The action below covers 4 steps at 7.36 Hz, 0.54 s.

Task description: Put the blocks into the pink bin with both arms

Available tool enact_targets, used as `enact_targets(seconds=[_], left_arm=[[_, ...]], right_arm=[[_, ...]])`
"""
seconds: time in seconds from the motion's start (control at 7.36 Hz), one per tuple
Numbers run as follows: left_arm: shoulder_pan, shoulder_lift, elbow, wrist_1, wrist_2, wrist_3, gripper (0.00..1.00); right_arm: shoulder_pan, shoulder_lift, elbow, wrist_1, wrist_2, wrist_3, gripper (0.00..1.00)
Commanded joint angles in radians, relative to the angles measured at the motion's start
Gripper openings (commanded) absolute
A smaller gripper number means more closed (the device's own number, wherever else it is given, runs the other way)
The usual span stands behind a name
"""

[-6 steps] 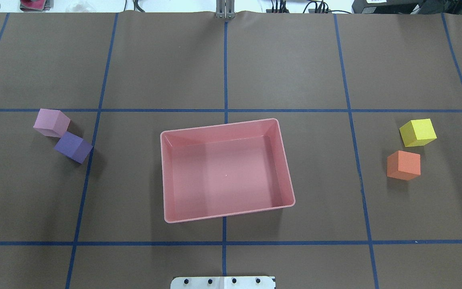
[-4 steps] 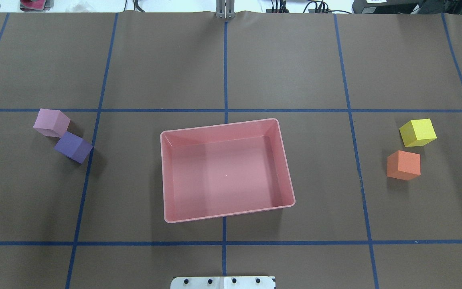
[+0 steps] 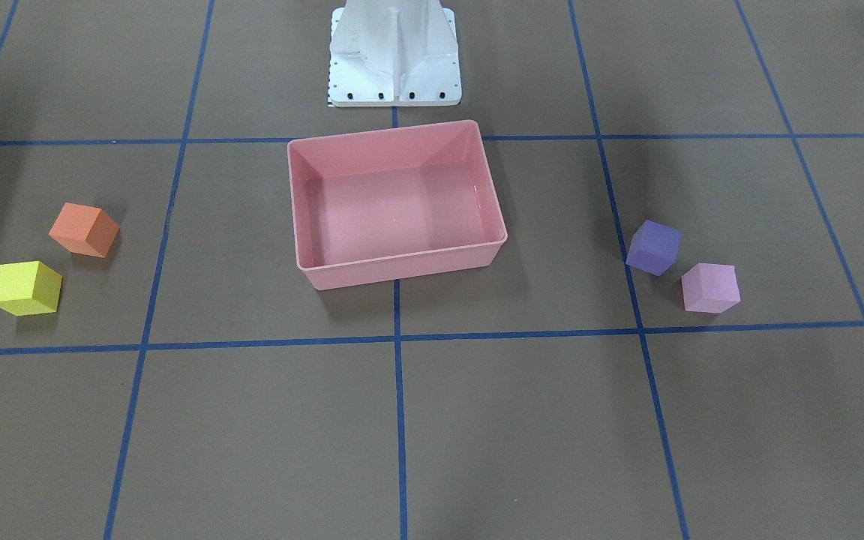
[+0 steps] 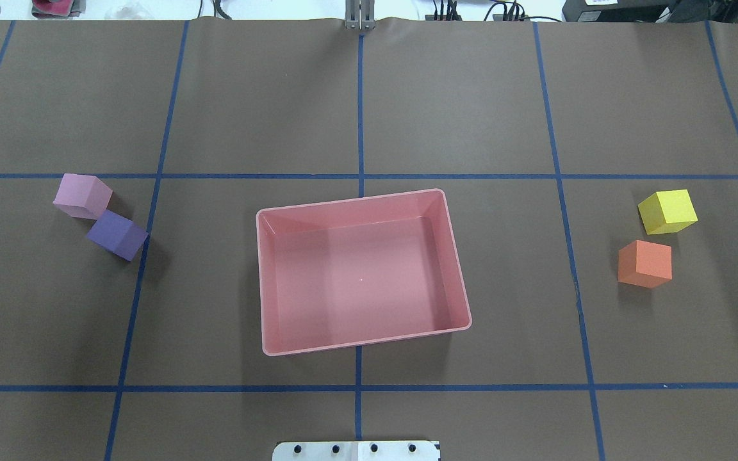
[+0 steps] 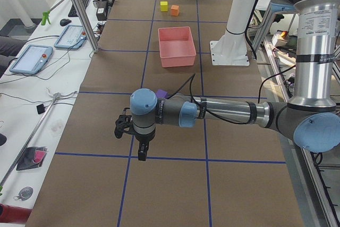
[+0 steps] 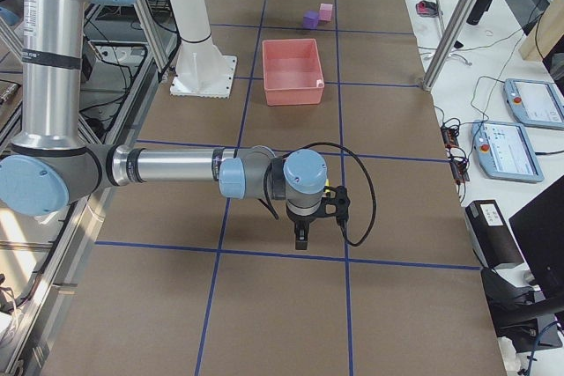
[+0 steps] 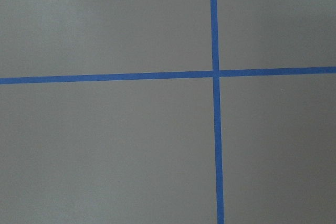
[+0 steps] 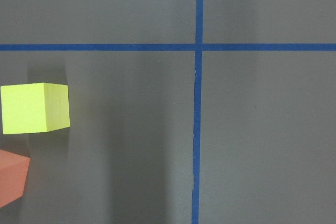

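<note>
In the left-end view the left arm (image 5: 234, 114) reaches level across mid-frame, and the left gripper (image 5: 142, 151) points down over the brown table (image 5: 170, 195). I cannot tell whether its fingers are spread or pressed together. In the right-end view the right arm (image 6: 167, 166) also lies level. The right gripper (image 6: 301, 235) hangs down, its fingers equally unreadable.

Overhead, the pink bin (image 4: 362, 275) sits centre frame. The light pink block (image 4: 82, 195) and purple block (image 4: 116, 235) lie close together mid-left. The yellow block (image 4: 667, 211) and orange block (image 4: 644, 263) lie mid-right. All four are outside the bin.
</note>
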Motion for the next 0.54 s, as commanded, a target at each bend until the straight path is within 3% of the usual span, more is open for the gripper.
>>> enact_targets(seconds=[0.0,0.14,0.41], left_arm=[[0.078,-0.036,-0.011,-0.024,0.002,-0.038,1.0],[0.154,-0.064,-0.045,-0.015,0.008,-0.049,1.0],[0.173,-0.108,-0.049,-0.027,-0.001,-0.049,1.0]], right_arm=[[-0.001,0.022,0.011,0.0,0.0,0.014,1.0],[-0.008,0.044,0.023,-0.003,-0.001,0.013,1.0],[-0.011,0.059,0.017,0.006,0.011,0.019,1.0]])
